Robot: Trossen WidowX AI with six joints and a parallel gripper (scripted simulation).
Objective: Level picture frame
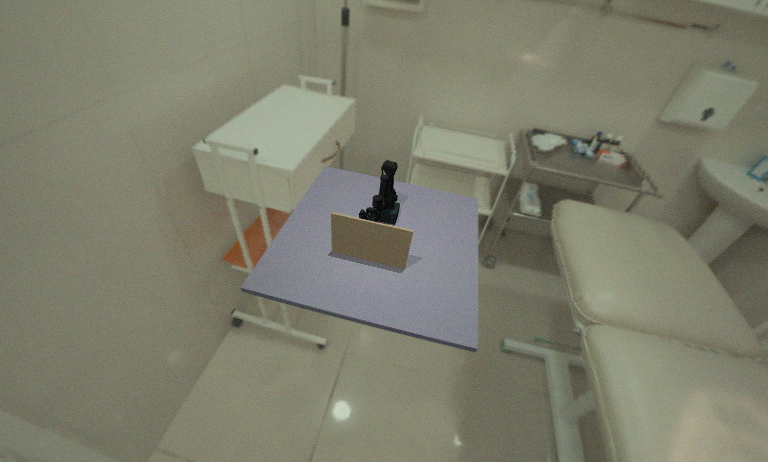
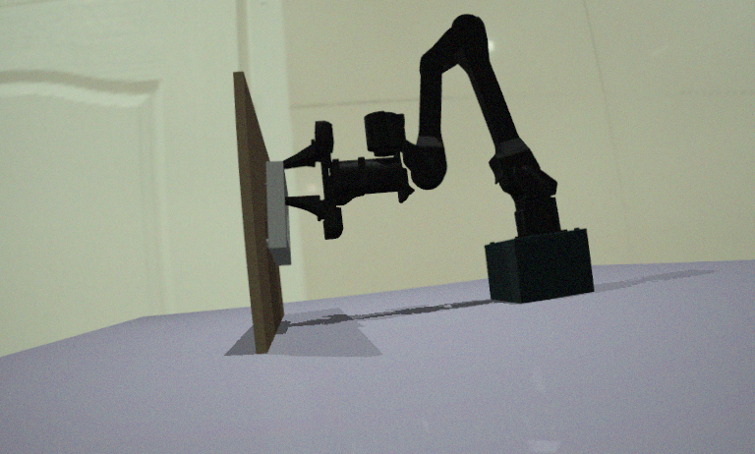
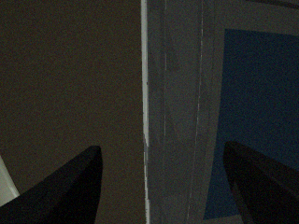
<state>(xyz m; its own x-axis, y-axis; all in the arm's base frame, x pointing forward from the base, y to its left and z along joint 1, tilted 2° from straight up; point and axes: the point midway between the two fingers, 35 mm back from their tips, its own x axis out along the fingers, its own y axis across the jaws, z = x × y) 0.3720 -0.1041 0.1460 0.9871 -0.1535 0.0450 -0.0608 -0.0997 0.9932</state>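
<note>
The picture frame (image 2: 276,215) (image 3: 177,112), grey-rimmed with a blue picture (image 3: 257,117), hangs on the brown wall board (image 1: 370,242) (image 2: 253,204) (image 3: 70,93). In the top view the board hides the frame. My gripper (image 2: 286,182) (image 3: 163,153) is open and reaches level toward the frame, with its fingertips at the frame's front face. In the wrist view one finger lies over the bare board and the other over the blue picture, with the frame's rim edge between them. I cannot tell whether the tips touch the frame. The screw and the notched strip are hidden.
The board stands upright on the lavender table (image 1: 396,304) (image 2: 500,371). The arm's dark base (image 2: 539,265) sits on the table behind the board. White carts (image 1: 277,140), a metal trolley (image 1: 583,168) and a padded couch (image 1: 640,276) stand around the table.
</note>
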